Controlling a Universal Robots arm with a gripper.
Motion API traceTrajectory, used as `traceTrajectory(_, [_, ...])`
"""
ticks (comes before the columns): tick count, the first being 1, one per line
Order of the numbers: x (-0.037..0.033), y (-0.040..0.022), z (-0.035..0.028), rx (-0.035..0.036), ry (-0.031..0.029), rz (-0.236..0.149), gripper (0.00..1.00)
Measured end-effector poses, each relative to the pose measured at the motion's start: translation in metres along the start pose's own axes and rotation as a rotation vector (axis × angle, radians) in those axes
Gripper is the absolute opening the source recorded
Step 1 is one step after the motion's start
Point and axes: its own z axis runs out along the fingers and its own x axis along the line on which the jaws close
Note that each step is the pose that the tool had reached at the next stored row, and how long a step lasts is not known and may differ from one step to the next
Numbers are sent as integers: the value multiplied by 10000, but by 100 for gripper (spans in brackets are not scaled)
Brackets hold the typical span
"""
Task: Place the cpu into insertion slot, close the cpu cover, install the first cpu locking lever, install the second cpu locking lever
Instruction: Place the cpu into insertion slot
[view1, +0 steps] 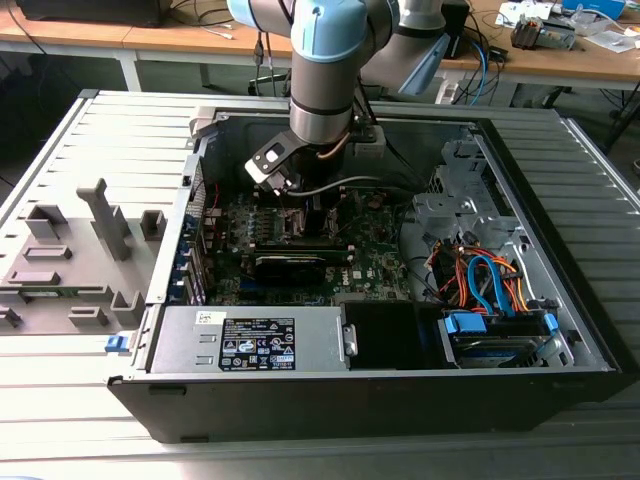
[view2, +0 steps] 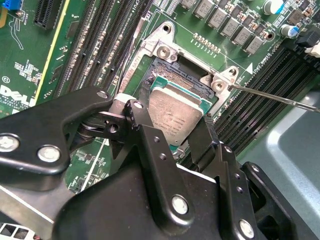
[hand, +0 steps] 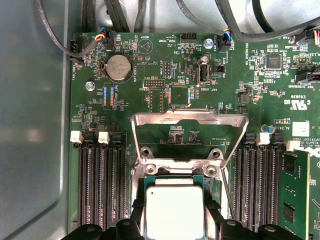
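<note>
The gripper (view2: 172, 127) is clamped on the cpu (view2: 175, 115), holding it a little tilted over the insertion slot (view2: 167, 67) on the motherboard (hand: 160, 55), with the cpu cover (hand: 189, 118) open.

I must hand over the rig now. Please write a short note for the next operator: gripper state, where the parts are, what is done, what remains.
Gripper: jaws shut on the cpu.
Cpu: at the insertion slot, slightly tilted in the second wrist view; cannot tell if seated.
Cpu cover: flipped open.
One locking lever: free beside the slot, unlatched.
Done: cpu brought to the slot.
Not yet done: cpu released, cover closed, both levers installed.
</note>
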Motion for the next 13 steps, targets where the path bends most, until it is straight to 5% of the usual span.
traceTrajectory(13, [0, 0, 20, 1, -26, 0, 55])
